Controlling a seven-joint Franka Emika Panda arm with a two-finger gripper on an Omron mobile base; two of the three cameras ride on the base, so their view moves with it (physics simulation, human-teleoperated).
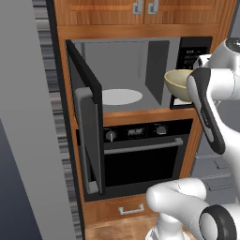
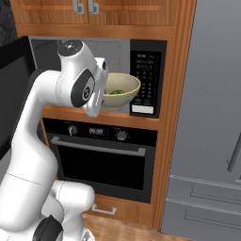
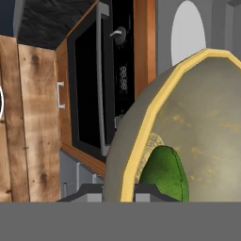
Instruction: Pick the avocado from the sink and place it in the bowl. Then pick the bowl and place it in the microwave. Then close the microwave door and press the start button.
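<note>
The gripper [image 3: 127,190] clamps the bowl's [image 3: 197,122] rim, one finger on each side of the wall. The avocado [image 3: 164,172] lies inside the bowl. The bowl is held upright, in the air, before the microwave [image 1: 140,56] opening, near the keypad panel [image 2: 147,80], whose markings are unreadable. The microwave door [image 1: 89,122] stands open.
</note>
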